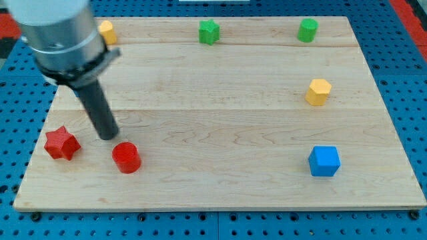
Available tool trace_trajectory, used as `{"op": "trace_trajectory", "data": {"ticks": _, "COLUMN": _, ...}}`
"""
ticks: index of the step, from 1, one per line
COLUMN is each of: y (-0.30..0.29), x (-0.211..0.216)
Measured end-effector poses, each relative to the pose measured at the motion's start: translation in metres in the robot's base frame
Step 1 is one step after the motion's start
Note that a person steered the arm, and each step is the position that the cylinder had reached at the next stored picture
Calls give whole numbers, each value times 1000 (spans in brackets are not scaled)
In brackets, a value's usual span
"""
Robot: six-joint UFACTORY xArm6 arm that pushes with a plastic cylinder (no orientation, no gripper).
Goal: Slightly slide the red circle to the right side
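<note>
The red circle is a short red cylinder near the view's bottom left of the wooden board. My tip is the lower end of the dark rod. It stands just above and a little to the left of the red circle, very close to it; I cannot tell if it touches. A red star lies to the left of the tip and the circle.
A yellow block sits at the top left, partly behind the arm. A green star and a green cylinder sit along the top. A yellow hexagon and a blue cube are at the right.
</note>
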State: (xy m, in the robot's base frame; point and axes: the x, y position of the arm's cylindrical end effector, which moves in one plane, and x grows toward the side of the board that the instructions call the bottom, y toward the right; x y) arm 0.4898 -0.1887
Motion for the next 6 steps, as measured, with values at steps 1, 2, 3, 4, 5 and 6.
{"op": "trace_trajectory", "data": {"ticks": 1, "y": -2, "x": 29}}
{"op": "trace_trajectory", "data": {"ticks": 2, "y": 7, "x": 67}}
{"op": "trace_trajectory", "data": {"ticks": 3, "y": 82, "x": 72}}
{"op": "trace_trajectory", "data": {"ticks": 4, "y": 59, "x": 61}}
{"op": "trace_trajectory", "data": {"ticks": 5, "y": 81, "x": 45}}
{"op": "trace_trajectory", "data": {"ticks": 6, "y": 119, "x": 46}}
